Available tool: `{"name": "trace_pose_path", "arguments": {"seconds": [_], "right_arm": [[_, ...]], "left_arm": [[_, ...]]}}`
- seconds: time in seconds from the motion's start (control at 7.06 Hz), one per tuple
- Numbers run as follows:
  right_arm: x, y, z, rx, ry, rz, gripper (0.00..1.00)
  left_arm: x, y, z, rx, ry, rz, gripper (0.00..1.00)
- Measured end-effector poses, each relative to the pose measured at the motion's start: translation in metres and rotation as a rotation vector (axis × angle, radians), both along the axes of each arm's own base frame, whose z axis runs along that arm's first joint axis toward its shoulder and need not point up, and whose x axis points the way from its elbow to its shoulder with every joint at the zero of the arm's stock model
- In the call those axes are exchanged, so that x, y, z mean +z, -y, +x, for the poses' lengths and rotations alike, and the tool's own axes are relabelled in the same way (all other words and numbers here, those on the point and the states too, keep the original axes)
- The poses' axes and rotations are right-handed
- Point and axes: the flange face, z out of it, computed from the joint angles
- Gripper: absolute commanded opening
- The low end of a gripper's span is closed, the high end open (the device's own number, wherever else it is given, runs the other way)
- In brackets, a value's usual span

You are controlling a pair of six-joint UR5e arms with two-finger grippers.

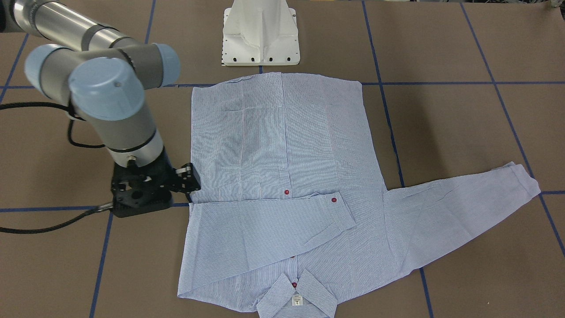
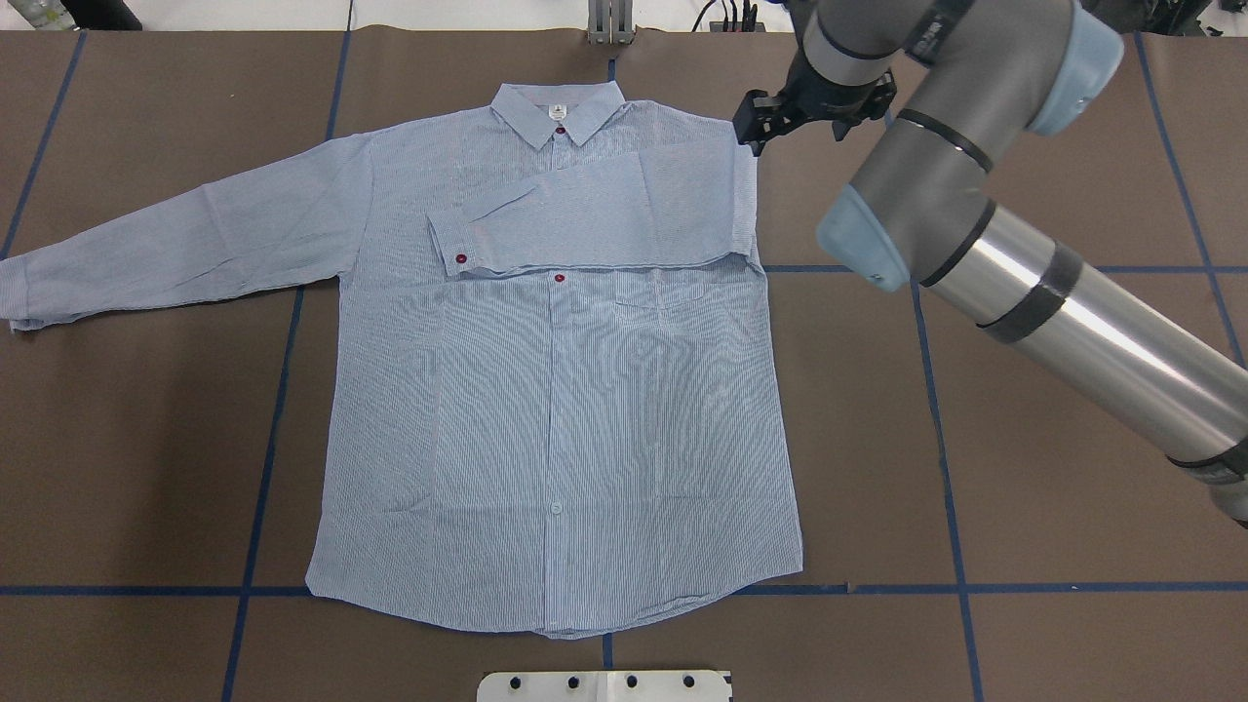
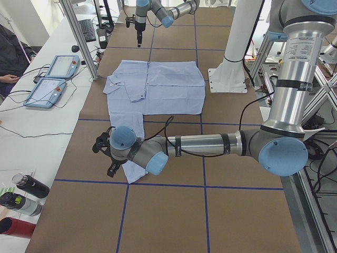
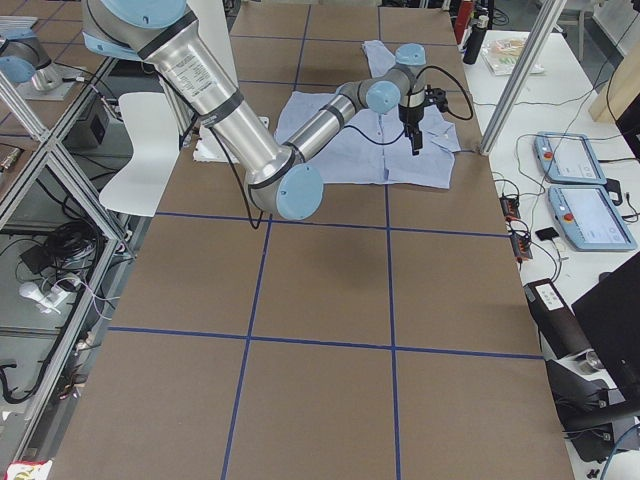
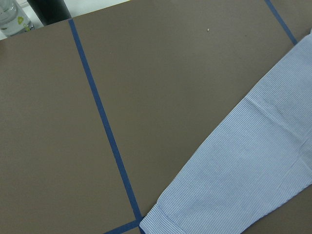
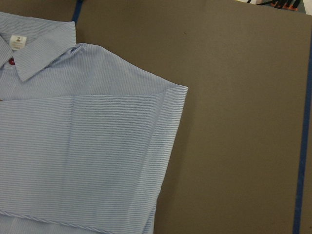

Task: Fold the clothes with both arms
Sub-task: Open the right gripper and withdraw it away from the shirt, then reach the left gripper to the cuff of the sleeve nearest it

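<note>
Showing a light blue striped shirt (image 2: 556, 409) spread flat, front up, on a brown table (image 2: 1024, 487) crossed by blue tape lines (image 2: 941, 439). Has collar (image 2: 556, 112) pointing away from the robot, small white neck label (image 1: 297, 301) inside it, hem (image 2: 556, 624) lying just short of the white pedestal base (image 1: 261, 35). Has the sleeve on the robot's right (image 2: 604, 210) folded in across the chest just below the collar, its cuff (image 2: 458, 249) carrying a dark red button (image 2: 461, 259) and resting past the centre button line, its lower edge just above a red front button. Has the other sleeve (image 2: 195, 244) stretched out flat toward the robot's left, slightly angled, its end well apart from the shirt body. With right gripper (image 1: 142, 204) hanging pointed down, raised above the table just beside the shoulder fold (image 6: 170, 92); can't tell from any view whether jaws are parted or closed. Right wrist view giving only that fold, part of the collar and brown table. With left gripper (image 3: 108, 155) seen only in the left side view, near the end of the stretched sleeve, raised over the table; jaws are open there. Left wrist view looking down on that sleeve end lying beside a tape crossing.
</note>
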Motion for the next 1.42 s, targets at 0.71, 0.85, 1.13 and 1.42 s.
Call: {"name": "trace_pose_path", "arguments": {"seconds": [0.71,0.85,1.13,1.42], "right_arm": [[0.071,-0.036,0.094,-0.031,0.026,-0.005,1.0],[0.072,-0.041,0.099,-0.031,0.032,-0.003,1.0],[0.072,-0.044,0.101,-0.031,0.035,-0.002,1.0],[0.072,-0.044,0.101,-0.03,0.034,-0.004,1.0]], "left_arm": [[0.076,-0.05,0.058,-0.103,-0.094,-0.097,1.0],[0.083,-0.065,0.069,-0.108,-0.12,-0.113,1.0],[0.085,-0.08,0.092,-0.116,-0.164,-0.146,1.0],[0.084,-0.084,0.113,-0.124,-0.169,-0.147,1.0]]}}
